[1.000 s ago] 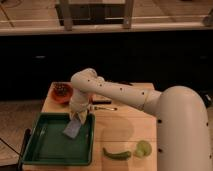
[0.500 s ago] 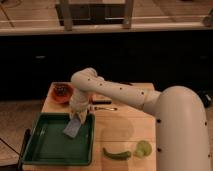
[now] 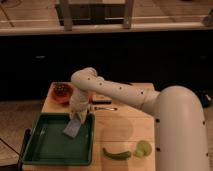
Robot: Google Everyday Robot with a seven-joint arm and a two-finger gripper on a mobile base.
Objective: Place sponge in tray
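A large dark green tray (image 3: 45, 147) lies at the front left of the wooden table. My gripper (image 3: 77, 117) hangs over the tray's far right corner, at the end of the white arm that reaches in from the right. It is shut on the light blue sponge (image 3: 72, 128), which dangles tilted from the fingers just above the tray's floor. The sponge's top end is hidden by the gripper.
An orange bowl (image 3: 62, 92) with dark contents stands at the table's back left. A green pepper (image 3: 117, 154) and a pale green round thing (image 3: 143, 148) lie at the front right. A small flat object (image 3: 102, 107) lies mid-table. A dark counter runs behind.
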